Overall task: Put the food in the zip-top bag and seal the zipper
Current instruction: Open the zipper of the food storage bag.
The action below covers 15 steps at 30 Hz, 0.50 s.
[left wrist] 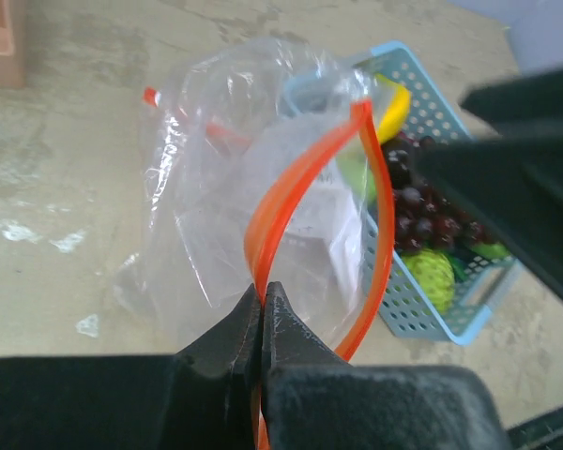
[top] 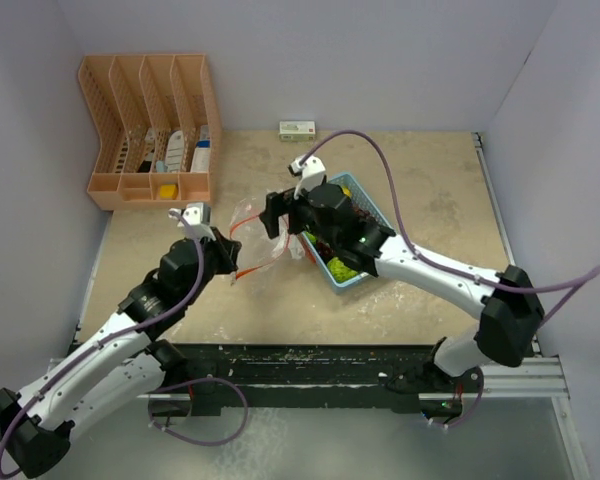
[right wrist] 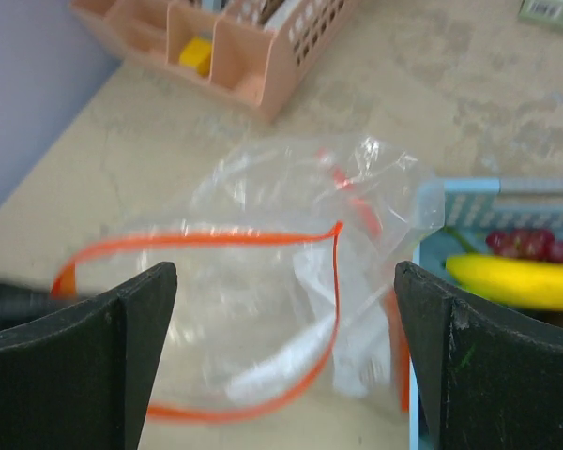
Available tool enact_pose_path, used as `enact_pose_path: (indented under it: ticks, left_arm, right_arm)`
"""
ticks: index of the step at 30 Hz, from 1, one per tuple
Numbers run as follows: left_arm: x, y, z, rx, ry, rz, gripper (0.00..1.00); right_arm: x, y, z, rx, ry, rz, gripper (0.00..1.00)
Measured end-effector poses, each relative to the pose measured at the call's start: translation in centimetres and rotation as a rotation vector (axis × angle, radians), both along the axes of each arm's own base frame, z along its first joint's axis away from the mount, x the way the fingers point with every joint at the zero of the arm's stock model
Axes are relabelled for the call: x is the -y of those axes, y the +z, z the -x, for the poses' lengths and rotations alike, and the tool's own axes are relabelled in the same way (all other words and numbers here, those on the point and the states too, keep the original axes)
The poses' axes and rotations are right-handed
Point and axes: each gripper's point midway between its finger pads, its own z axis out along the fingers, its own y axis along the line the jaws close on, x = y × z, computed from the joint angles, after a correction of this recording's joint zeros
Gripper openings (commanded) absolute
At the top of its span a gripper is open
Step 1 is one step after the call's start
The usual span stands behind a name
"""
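A clear zip-top bag (top: pixel 254 232) with an orange zipper strip (left wrist: pixel 283 192) lies left of the light-blue basket (top: pixel 372 213). My left gripper (left wrist: pixel 261 292) is shut on the near zipper strip and holds the bag's mouth open. My right gripper (right wrist: pixel 283 274) is open and empty, hovering above the bag's mouth (right wrist: pixel 263 309). In the basket are a yellow banana (right wrist: pixel 516 281), dark red-purple grapes (left wrist: pixel 422 208) and a bumpy lime-green fruit (left wrist: pixel 432 274). The bag (left wrist: pixel 206 178) holds no food that I can see. The long green vegetable does not clearly show.
A peach desk organizer (top: pixel 150 125) stands at the back left. A small white box (top: pixel 298 128) lies at the back wall. Walls close in the table on the left, back and right. The right arm (top: pixel 430 270) crosses over the basket.
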Motion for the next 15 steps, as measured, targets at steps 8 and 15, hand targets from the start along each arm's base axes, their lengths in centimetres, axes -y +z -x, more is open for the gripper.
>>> enact_pose_path:
  ticks: [8, 15]
  left_arm:
    - [-1.0, -1.3, -2.6, -0.012, 0.107, -0.126, 0.0]
    - [-1.5, 0.4, -2.5, 0.037, 0.124, -0.091, 0.0]
  right_arm:
    - [5.6, -2.8, 6.6, -0.141, 0.081, 0.104, 1.0]
    - [13.2, -2.4, 6.1, -0.199, -0.252, 0.113, 1.0]
